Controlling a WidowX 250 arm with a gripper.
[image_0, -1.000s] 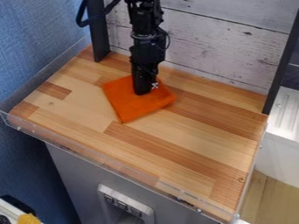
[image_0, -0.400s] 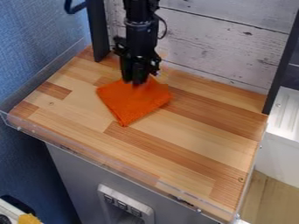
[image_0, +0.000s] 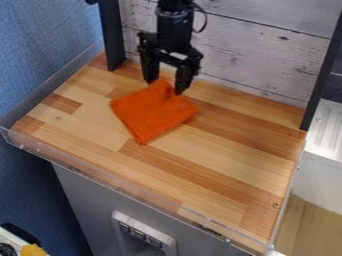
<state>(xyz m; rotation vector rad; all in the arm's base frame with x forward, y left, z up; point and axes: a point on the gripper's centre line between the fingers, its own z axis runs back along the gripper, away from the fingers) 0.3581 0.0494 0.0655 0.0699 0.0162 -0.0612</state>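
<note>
Wood-planked countertop (image_0: 220, 170) bears a rumpled orange cloth (image_0: 150, 119) toward its 11 o'clock, one corner pointing to 6 o'clock, as a black two-finger gripper (image_0: 165, 87) hangs at the cloth's 12 o'clock edge, its fingers spread apart about a raised fold.

Cloth (image_0: 150, 116) on table (image_0: 220, 172), wall (image_0: 250, 50) behind

Arm (image_0: 175, 17) above claw (image_0: 165, 86) cut off by top edge; yellow item (image_0: 32, 250) far below claw cut off too.
</note>
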